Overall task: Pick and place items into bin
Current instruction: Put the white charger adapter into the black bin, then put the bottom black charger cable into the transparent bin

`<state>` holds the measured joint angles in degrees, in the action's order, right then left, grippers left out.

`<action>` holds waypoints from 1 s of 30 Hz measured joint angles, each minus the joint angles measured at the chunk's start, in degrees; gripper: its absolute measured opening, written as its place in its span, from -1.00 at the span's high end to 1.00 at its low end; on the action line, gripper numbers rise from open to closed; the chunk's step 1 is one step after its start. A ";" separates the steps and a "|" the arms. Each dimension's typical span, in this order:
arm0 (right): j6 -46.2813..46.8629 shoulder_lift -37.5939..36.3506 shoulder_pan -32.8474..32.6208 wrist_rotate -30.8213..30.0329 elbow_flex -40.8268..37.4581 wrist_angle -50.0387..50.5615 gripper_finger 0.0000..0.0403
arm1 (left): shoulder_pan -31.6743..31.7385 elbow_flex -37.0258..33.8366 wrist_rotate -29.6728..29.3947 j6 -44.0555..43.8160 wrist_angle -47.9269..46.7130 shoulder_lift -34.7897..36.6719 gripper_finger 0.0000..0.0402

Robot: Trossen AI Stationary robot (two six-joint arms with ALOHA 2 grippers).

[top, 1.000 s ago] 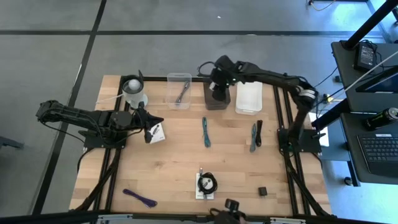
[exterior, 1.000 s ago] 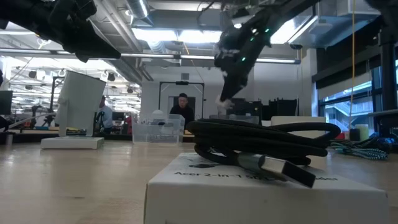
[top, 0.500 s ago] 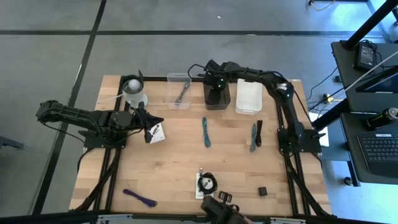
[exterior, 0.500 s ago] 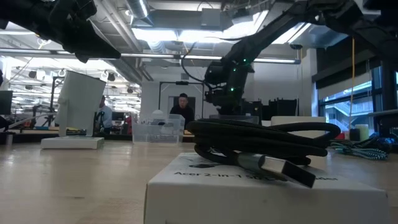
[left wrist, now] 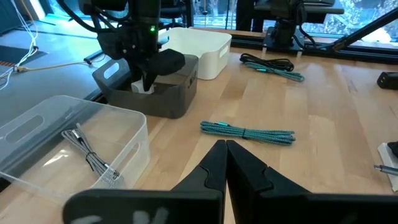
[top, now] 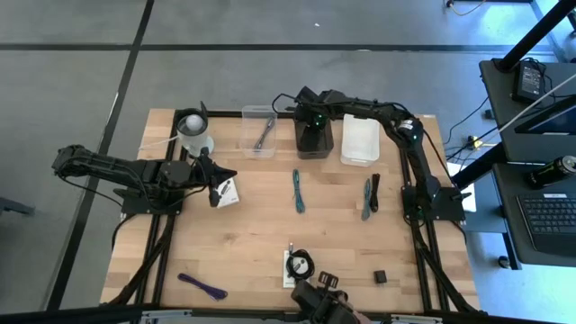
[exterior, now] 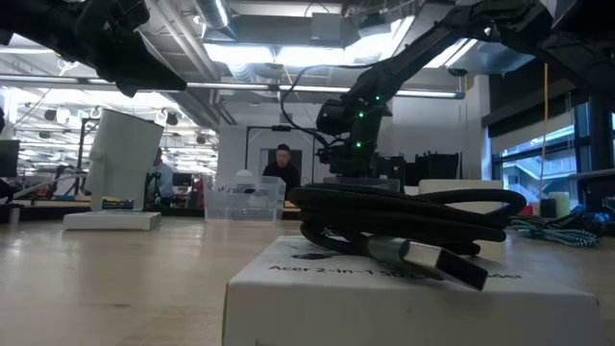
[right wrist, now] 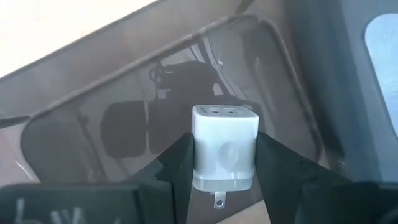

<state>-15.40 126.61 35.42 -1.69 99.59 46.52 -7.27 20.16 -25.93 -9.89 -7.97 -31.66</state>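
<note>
My right gripper (top: 312, 123) reaches down into the dark bin (top: 314, 146) at the table's far edge and is shut on a white charger cube (right wrist: 225, 134); the left wrist view shows it there too (left wrist: 144, 78). My left gripper (left wrist: 225, 149) is shut and empty, hovering near a white card (top: 230, 190) on the table's left. Lying flat on the table are a teal strap (top: 297, 191), another teal strap beside a black cable (top: 369, 196), a black coiled cable on a white card (top: 299, 266), a tiny black cube (top: 380, 276) and a purple strap (top: 202, 286). My right gripper pinches the white charger cube between its two fingers by two opposite side faces (right wrist: 200, 155). It comes from above, pointing down into the dark bin. The cube's port face points to one side and its prongs (right wrist: 217, 200) point to the other. Whether it touches the floor I cannot tell.
A clear bin (top: 259, 115) holding a grey strap stands left of the dark bin, a white bin (top: 360, 142) right of it. A white round container (top: 192, 131) sits at the far left. A dark object (top: 319, 301) shows at the near edge.
My right gripper has moved down from above the dark bin into it, carrying the white charger cube, and has then held still.
</note>
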 joint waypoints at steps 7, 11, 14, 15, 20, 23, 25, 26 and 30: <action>1.34 0.00 0.00 0.00 0.00 0.02 0.23 | -0.01 0.00 0.04 -0.04 0.00 0.00 0.99; 1.46 -0.32 0.00 0.22 -0.04 0.66 0.08 | -0.01 0.00 0.09 -1.51 0.00 0.01 0.98; 1.46 -0.87 0.00 0.24 -0.04 0.35 -0.02 | -0.02 0.00 0.09 -2.29 0.00 0.00 0.99; 1.48 -1.06 0.00 0.24 -0.04 0.37 -0.05 | 0.00 0.00 0.09 -2.35 0.01 0.00 0.99; 1.59 -2.29 0.00 0.26 -0.07 1.07 -0.18 | -0.01 0.00 0.09 -2.40 0.00 0.00 0.98; 3.22 -4.26 0.00 0.28 -0.09 1.24 -0.20 | -0.02 0.00 0.09 -2.40 0.00 0.00 0.99; 3.86 -6.18 0.02 0.30 -0.09 0.89 -0.18 | 0.00 0.00 0.09 -2.41 0.02 0.01 0.99; 4.47 -7.29 0.04 0.31 -0.09 0.80 -0.16 | -0.01 0.00 0.09 -2.42 0.02 0.00 0.99; 7.38 -12.77 0.04 0.54 -0.09 1.62 -0.05 | 0.00 0.00 0.09 -2.43 0.04 0.00 0.99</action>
<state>-8.02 113.83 35.46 -1.15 99.50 48.14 -7.27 20.16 -25.85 -12.32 -7.92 -31.66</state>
